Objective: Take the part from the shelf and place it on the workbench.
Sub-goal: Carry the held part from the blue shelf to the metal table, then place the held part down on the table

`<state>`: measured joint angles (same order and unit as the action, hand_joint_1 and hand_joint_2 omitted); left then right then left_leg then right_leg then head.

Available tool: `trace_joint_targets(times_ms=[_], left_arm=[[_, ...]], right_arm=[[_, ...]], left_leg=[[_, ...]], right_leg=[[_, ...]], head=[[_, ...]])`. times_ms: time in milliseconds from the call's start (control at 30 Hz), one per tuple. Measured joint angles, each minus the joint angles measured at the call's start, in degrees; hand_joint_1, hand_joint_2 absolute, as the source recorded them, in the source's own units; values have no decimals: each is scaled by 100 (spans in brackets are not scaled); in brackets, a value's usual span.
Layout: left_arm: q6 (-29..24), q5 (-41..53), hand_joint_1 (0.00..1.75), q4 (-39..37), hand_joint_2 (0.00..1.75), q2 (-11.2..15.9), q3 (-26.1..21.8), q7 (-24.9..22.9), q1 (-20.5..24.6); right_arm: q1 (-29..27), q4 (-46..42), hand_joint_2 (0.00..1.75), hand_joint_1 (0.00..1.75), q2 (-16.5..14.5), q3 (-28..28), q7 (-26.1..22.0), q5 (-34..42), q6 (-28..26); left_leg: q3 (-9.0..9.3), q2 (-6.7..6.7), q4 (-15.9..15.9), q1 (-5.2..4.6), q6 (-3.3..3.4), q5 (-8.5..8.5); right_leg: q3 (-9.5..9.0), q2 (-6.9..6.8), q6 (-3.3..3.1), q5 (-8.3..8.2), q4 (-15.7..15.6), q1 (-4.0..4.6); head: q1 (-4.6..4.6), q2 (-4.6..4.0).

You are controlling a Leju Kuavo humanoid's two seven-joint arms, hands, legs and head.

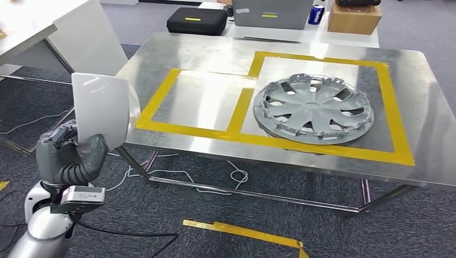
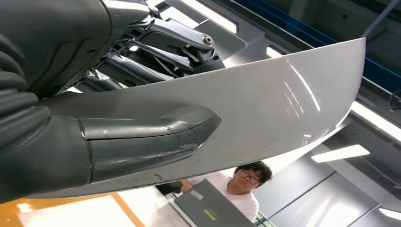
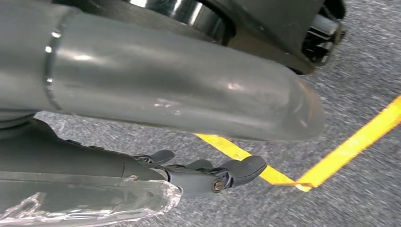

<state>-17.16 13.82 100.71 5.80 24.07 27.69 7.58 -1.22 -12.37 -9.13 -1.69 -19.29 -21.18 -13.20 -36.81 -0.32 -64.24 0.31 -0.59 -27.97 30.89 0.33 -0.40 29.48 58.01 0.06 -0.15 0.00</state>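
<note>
A white curved panel part (image 1: 102,107) stands upright in my left hand (image 1: 67,156), just off the near left corner of the steel workbench (image 1: 204,54). In the left wrist view my thumb (image 2: 146,135) presses on the part (image 2: 283,104) with the darker fingers behind it. The workbench bears two yellow-taped boxes; the left one is bare. A grey wheel cover (image 1: 313,108) lies in the right one. My right hand (image 3: 208,172) hangs over the carpet, fingers apart, with nothing in them.
A black case (image 1: 196,20), a grey laptop (image 1: 272,13), a blue can (image 1: 316,14) and a cardboard box (image 1: 354,17) sit beyond the workbench. A white table (image 1: 54,32) stands at the left. Cables (image 1: 183,174) and yellow tape (image 1: 242,232) lie on the floor. A person (image 2: 236,184) sits behind a laptop.
</note>
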Motion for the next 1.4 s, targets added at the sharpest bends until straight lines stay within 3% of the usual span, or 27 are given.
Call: trace_joint_targets(times_ms=[67, 100, 200, 267, 333, 367, 400, 433, 500, 533, 633, 700, 767, 833, 867, 900, 933, 1000, 1033, 1067, 1200, 1267, 1333, 1367, 1400], left_arm=[[6, 4, 175, -7, 175, -1, -3, -3, 4], [9, 6, 175, -10, 175, -1, -4, -5, 4], [15, 10, 175, -13, 175, -2, -9, -8, 5], [16, 13, 175, -13, 175, -9, -13, -7, 18], [17, 14, 175, -14, 175, -16, -14, -6, 16], [18, 14, 175, -14, 175, -16, -14, -7, 10], [19, 14, 175, -15, 175, -16, -14, -7, 5], [20, 14, 175, -15, 175, -16, -14, -7, 2], [23, 14, 175, -16, 175, -17, -14, -7, 5], [26, 14, 175, -17, 175, -17, -14, -7, 9], [31, 15, 175, -23, 175, -16, -16, -8, 11], [33, 16, 175, -25, 175, -16, -20, -8, 10], [33, 21, 175, -26, 175, -14, -26, -8, 24], [33, 31, 175, -31, 175, -10, -28, -8, 24], [33, 34, 175, -36, 175, -8, -29, -8, 16], [33, 38, 175, -41, 175, -7, -29, -8, 9], [33, 40, 175, -46, 175, -5, -29, -8, 6], [33, 45, 175, -54, 175, 2, -30, -8, 4], [33, 48, 175, -60, 175, 7, -31, -8, 6], [33, 50, 175, -66, 175, 8, -32, -10, 3], [76, -91, 175, -78, 175, -11, -42, -89, -2], [146, -280, 175, -78, 175, -46, -46, -168, 6], [172, -400, 175, -79, 175, -90, -48, -221, 0], [156, -422, 175, -80, 175, -108, -50, -239, -7], [125, -427, 175, -81, 175, -126, -56, -252, -14]], right_arm=[[11, 1, 0, 0, 0, 0, -1, -2, 1], [12, 2, 0, 0, 0, 1, -3, -4, 1], [15, 4, 0, 0, -1, 1, -5, -9, 2], [30, 4, 0, 0, 0, 1, -7, -9, 1], [31, 4, 0, 0, 1, 1, -6, -9, 1], [23, 4, 0, 0, 1, 1, -5, -9, 1], [13, 5, 0, 0, 1, 1, -5, -9, 1], [6, 6, 0, 0, 1, 1, -5, -9, 1], [5, 7, 0, 0, 2, 1, -5, -9, 1], [8, 10, 0, 0, 2, 1, -5, -9, 1], [-2, 16, 0, 0, 4, 1, -4, -8, -2], [-18, 17, 0, 0, 4, 1, -3, -7, -2], [-2, 17, 0, 0, 3, 1, -5, -7, -2], [13, 17, 0, 0, 3, 1, -5, -8, -2], [10, 17, 0, 0, 3, 1, -5, -8, -2], [4, 17, 0, 0, 3, 1, -5, -7, -2], [-2, 17, 0, 0, 3, 1, -5, -7, -2], [-7, 18, 0, 0, 3, 1, -5, -6, 0], [-4, 18, 0, 0, 4, 1, -4, -5, 0], [1, 19, 0, 0, 4, 1, -1, -3, 0], [21, 19, 0, 0, 3, 1, 8, 10, -1], [35, 19, 0, 0, 3, 1, 11, 20, -9], [34, 19, 0, 0, 3, 1, 15, 33, -17], [26, 19, 0, 0, 3, 1, 17, 40, -21], [17, 19, 0, 0, 3, 1, 22, 48, -25]], left_leg=[[145, 9, 419, -27, 56, 60], [162, 10, 463, -39, 94, -9], [273, 7, 521, -24, 224, 46], [336, 14, 528, -16, 273, 37], [360, 11, 526, -22, 295, -4], [380, 7, 525, -24, 297, -31], [413, 3, 524, -26, 295, -63], [459, -2, 524, -27, 288, -100], [570, -4, 526, -28, 263, -179], [605, -3, 528, -26, 242, -212], [665, -3, 516, -28, 143, -251], [686, 0, 407, -27, 85, -259], [483, 2, 12, -15, 34, -385], [79, 2, -598, 8, -18, -636], [-99, 2, -803, 24, -42, -719], [-207, 3, -857, 43, -63, -699], [-225, 3, -719, 62, -80, -539], [-88, 5, -133, 92, -99, -9], [-25, 12, 154, 89, -96, 128], [16, 18, 326, 76, -68, 212], [106, 18, 456, 35, 106, 171], [163, 17, 484, 44, 180, 133], [190, 16, 482, 31, 231, 88], [207, 13, 480, 21, 241, 65], [235, 9, 479, 13, 245, 36]], right_leg=[[-34, 3, 66, 69, -2, 10], [-47, 1, 109, 78, 28, 16], [-37, -11, 223, 153, 222, 7], [213, -14, 280, 400, 669, -8], [648, -15, 316, 669, 1338, -15], [824, -15, 324, 700, 1543, -16], [914, -15, 317, 614, 1561, -16], [898, -15, 302, 412, 1370, -14], [685, -17, 246, -73, 678, 3], [589, -18, 211, -149, 386, 23], [436, -17, 82, -127, 89, 66], [305, -20, 22, -190, 9, 39], [172, -24, -19, -181, -61, 9], [104, -22, -44, -129, -77, 1], [70, -20, -45, -93, -77, -2], [27, -16, -39, -53, -77, -5], [-28, -10, -26, -9, -77, -10], [-129, 1, 19, 88, -77, -20], [-169, 5, 54, 131, -70, -20], [-184, 6, 95, 170, -62, -20], [-220, -11, 256, 326, -31, -40], [-56, -17, 306, 536, 331, -53], [398, -17, 330, 833, 1081, -56], [633, -17, 331, 907, 1404, -57], [792, -17, 322, 865, 1557, -56]], head=[[-5, 0], [-3, 0], [12, 0], [24, 0], [36, 0], [36, 0], [39, 0], [38, 0], [36, 0], [34, 0], [24, 0], [11, 0], [-12, 0], [-27, 0], [-26, 0], [-27, 0], [-27, 0], [-30, 0], [-36, 0], [-40, 0], [-12, 0], [12, 0], [35, 0], [38, 0], [38, 0]])
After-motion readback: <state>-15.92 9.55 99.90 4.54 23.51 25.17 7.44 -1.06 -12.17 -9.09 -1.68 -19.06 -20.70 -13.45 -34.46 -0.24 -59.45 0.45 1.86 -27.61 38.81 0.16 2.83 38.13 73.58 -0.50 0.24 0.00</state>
